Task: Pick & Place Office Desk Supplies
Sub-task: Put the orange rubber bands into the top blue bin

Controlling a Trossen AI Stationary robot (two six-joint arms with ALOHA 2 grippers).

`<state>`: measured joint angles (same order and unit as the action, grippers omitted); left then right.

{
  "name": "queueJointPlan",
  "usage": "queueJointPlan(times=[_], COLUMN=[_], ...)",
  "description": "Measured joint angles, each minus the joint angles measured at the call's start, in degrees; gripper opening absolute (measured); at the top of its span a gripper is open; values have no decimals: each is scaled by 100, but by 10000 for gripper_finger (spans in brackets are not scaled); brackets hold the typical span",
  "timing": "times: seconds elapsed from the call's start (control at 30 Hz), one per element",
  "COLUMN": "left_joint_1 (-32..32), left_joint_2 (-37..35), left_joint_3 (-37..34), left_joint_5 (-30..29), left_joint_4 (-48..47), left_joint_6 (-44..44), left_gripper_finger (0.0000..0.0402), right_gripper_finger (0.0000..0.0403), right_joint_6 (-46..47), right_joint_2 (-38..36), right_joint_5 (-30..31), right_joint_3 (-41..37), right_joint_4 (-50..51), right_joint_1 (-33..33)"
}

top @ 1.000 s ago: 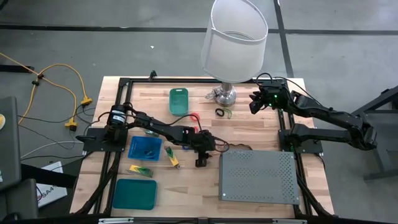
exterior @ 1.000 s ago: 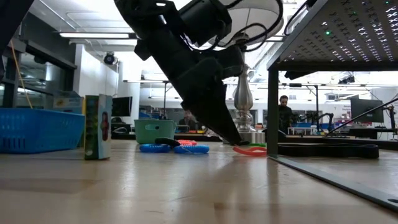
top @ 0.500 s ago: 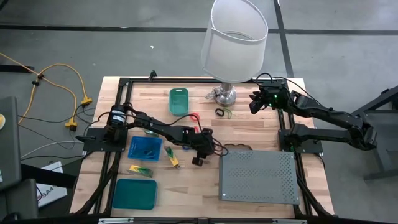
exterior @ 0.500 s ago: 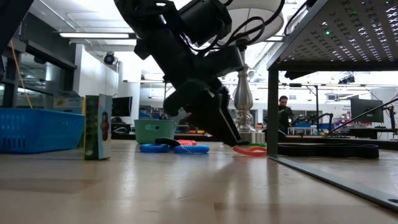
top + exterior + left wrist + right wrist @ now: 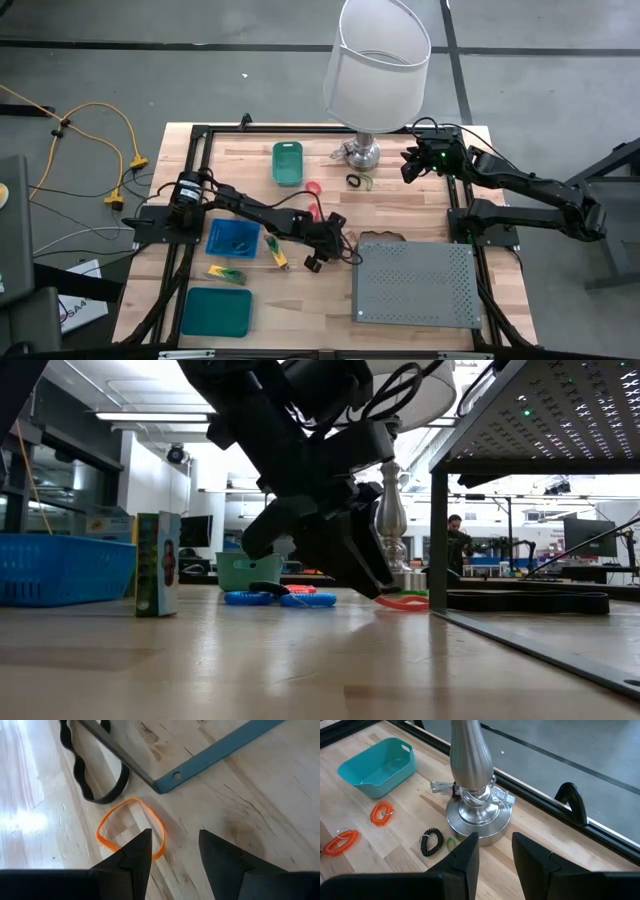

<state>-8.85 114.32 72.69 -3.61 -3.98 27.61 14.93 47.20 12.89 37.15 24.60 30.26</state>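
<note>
Left gripper (image 5: 174, 851) hung low over the desk (image 5: 420, 205), fingers parted and empty — an orange rubber band (image 5: 131, 827) lay just under its tips, beside a black wavy band (image 5: 95, 775). Right gripper (image 5: 495, 852) waited, parted, near the lamp base (image 5: 477, 817).

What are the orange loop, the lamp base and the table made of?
The orange loop looks like a rubber band: thin, floppy, lying in an uneven ring. The lamp base seems to be polished metal, since it is silvery and shines with reflections. The table looks like pale wood with a smooth finish, showing grain lines and plank joints.
</note>
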Motion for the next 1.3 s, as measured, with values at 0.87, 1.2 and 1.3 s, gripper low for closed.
queueJointPlan(times=[0.87,1.2,1.3], left_joint_1=[291,382,384], left_joint_2=[264,264,264], left_joint_3=[0,7,7], left_joint_5=[585,613,651], left_joint_4=[290,144,134], left_joint_6=[-229,-654,-697], left_gripper_finger=[155,131,113], right_gripper_finger=[105,105,105], right_joint_6=[1,1,0], right_joint_2=[2,2,2], right_joint_5=[1,0,0], right_joint_3=[7,7,7], right_joint_4=[-3,-2,0], right_joint_1=[2,2,2])
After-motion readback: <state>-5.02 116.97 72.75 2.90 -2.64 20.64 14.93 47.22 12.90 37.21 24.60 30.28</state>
